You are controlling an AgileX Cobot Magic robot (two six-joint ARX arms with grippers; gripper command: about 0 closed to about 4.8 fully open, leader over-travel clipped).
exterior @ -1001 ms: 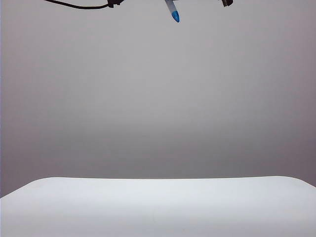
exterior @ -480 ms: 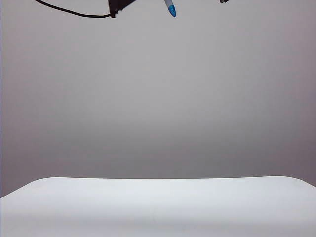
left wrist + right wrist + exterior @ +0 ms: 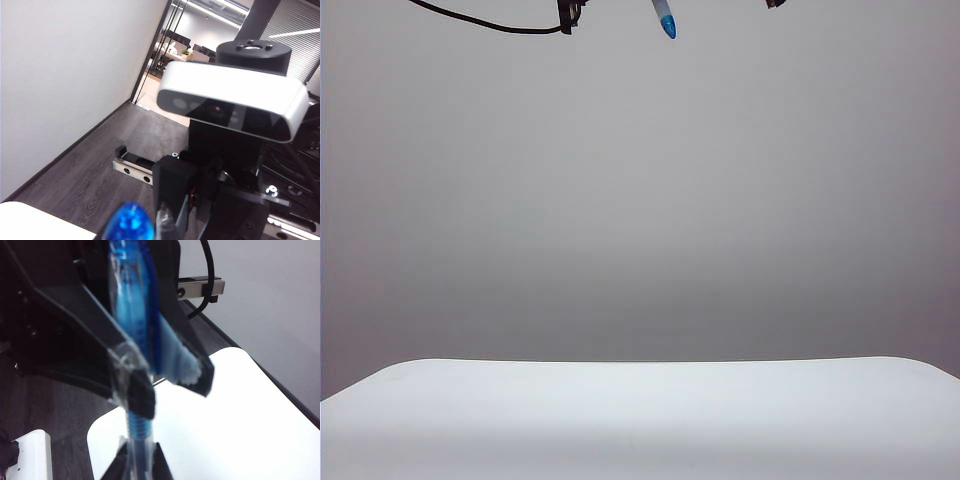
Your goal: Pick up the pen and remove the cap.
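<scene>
— Where is the pen (image 3: pixel 136 432)?

— Off the table (image 3: pixel 640 420), held in the air; in the exterior view only one blue end shows, high over the far edge; from the right wrist view the barrel runs across a rounded corner of the white top.

— Which pincer has it?

— The right gripper (image 3: pixel 138 462); its two fingertips are closed tight on the clear barrel with the blue ink tube.

— And the cap (image 3: pixel 131 305)?

— On the pen's far end, clear with blue inside; the left wrist view catches its rounded blue tip, blurred.

— What about the left gripper (image 3: pixel 172 390)?

— Its black fingers (image 3: pixel 135 390) stand on either side of the cap, drawn in narrow, one with a pale pad right against it; the picture is too blurred to show whether they actually pinch it, so I cannot tell.
</scene>
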